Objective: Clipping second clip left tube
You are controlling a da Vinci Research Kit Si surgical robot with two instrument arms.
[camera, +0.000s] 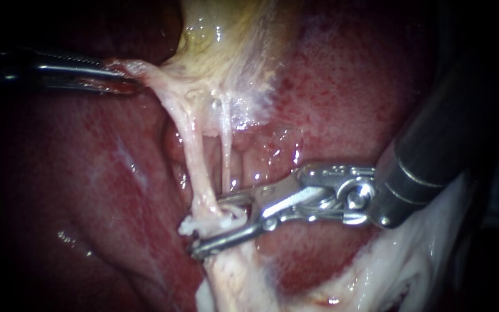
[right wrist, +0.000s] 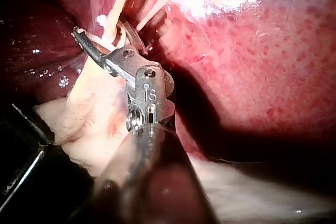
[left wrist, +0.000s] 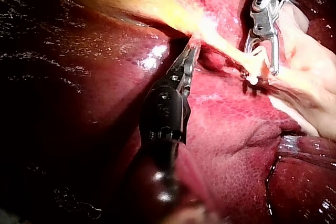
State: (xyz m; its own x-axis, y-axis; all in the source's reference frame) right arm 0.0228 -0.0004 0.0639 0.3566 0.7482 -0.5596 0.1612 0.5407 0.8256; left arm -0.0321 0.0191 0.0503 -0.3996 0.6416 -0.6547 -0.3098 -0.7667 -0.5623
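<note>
The left tube is a pale strand running from the yellowish gallbladder down to white tissue below. My right instrument comes in from the right. Its jaws stand open astride the lower end of the left tube, one on each side, where the tissue is bunched. The thinner right tube hangs just beside it, outside the jaws. My left instrument is shut on the tissue at the gallbladder's base and holds it out to the left. In the left wrist view the right instrument straddles the stretched strand.
Dark red liver lies on both sides and behind the tubes. White fatty tissue lies under the right instrument's shaft. In the right wrist view the right instrument has liver beside it.
</note>
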